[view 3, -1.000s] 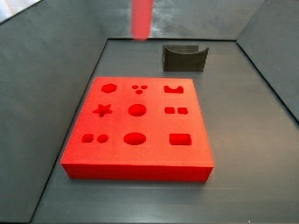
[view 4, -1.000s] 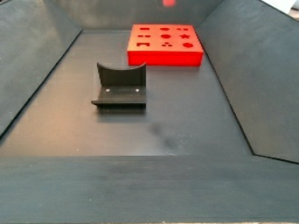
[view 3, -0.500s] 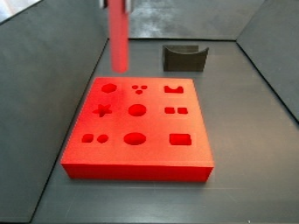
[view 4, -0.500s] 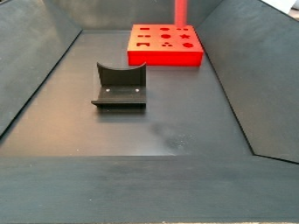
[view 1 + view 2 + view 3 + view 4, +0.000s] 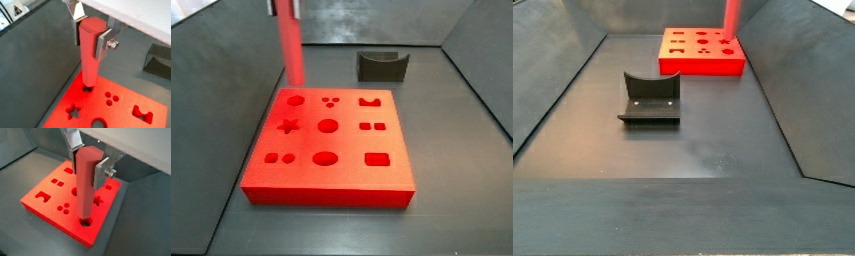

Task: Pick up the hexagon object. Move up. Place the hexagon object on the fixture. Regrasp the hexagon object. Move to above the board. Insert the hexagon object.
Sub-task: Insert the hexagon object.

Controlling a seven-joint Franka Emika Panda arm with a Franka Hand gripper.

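The large, thick bright red rectangular board [image 5: 329,148] lies flat on the dark grey floor, its darker shaped cut-outs facing up. The small dark grey-black fixture [image 5: 649,98], with its U-shaped notch, stands empty and well apart from the board.

The slim salmon-pink faceted hexagon object [image 5: 85,185] hangs upright, and in both wrist views its lower end sits right at a small dark cut-out near the board's corner. Compared with half a second ago, the rod is lower and has shifted toward that corner hole; a second ago it was high above the far edge. Judgement: the move to above the board is done and insertion is starting; whether the tip has entered the hole cannot be told.

The gripper [image 5: 91,31] is above the board's corner, its flat silver plates clamped on the rod's upper end. Only its lower tips show at the top edge of one side view; it lies outside the other.

Risk, as judged: slight facet misalignment could jam the tip on the rim.
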